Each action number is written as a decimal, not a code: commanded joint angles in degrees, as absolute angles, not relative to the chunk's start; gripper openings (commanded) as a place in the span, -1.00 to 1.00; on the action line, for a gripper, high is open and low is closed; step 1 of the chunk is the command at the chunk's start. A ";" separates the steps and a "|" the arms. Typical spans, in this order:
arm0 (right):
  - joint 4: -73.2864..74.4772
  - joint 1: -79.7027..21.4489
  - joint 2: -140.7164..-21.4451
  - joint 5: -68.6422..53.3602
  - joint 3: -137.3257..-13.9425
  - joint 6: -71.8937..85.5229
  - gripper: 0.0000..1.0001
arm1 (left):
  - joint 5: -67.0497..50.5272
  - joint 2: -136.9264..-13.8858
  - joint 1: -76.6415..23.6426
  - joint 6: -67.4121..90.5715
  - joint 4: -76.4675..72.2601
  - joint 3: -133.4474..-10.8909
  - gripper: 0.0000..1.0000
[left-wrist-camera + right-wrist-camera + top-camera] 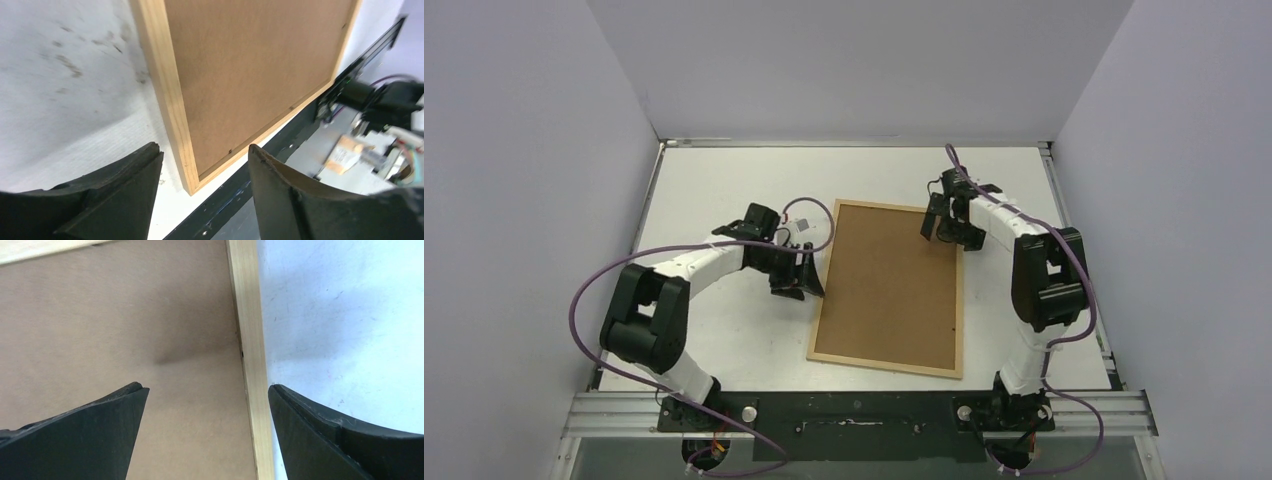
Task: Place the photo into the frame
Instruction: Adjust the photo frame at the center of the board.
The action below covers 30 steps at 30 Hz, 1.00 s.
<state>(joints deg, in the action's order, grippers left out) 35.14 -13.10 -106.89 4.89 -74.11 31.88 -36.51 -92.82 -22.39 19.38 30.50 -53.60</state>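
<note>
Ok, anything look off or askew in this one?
The frame lies slightly rotated against the edges of the table, brown backing panel seated in it, and no photo shows in any view. Grey scuffs mark the table beside it in the left wrist view. The left gripper and right gripper have jaws open, each over a frame rail.

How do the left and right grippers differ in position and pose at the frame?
The left gripper is halfway along the frame's left side; the right gripper is near its far right corner. The left gripper is slanted, its camera seeing along to the near corner; the right gripper points almost straight down. Both are open, empty, and straddle a wooden strip.
</note>
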 commanded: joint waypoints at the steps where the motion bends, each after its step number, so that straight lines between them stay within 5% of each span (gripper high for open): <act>1: 45.93 -14.65 -100.46 6.84 -81.08 31.78 0.94 | -40.55 -90.89 -17.30 22.01 28.32 -58.54 0.24; 10: 39.26 -28.61 -90.91 -1.93 -71.25 43.00 0.64 | -42.47 -105.41 -17.28 32.39 20.80 -67.47 -0.07; 17: 30.45 -40.42 -96.41 -3.95 -69.62 48.66 0.31 | -37.56 -111.23 -17.41 34.90 22.48 -70.52 -0.30; 23: 29.04 -45.98 -102.85 -3.72 -70.18 49.66 0.26 | -37.77 -113.42 -17.36 36.72 22.48 -68.63 -0.39; 30: 30.18 -49.25 -107.92 -3.19 -72.51 49.27 0.28 | -43.62 -114.61 -17.62 42.88 14.19 -62.10 -0.74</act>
<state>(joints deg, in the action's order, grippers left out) 31.05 -48.07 -105.93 -3.73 -70.78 48.66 -39.27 -113.93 -16.97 38.70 20.38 -65.47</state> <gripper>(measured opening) 0.639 0.161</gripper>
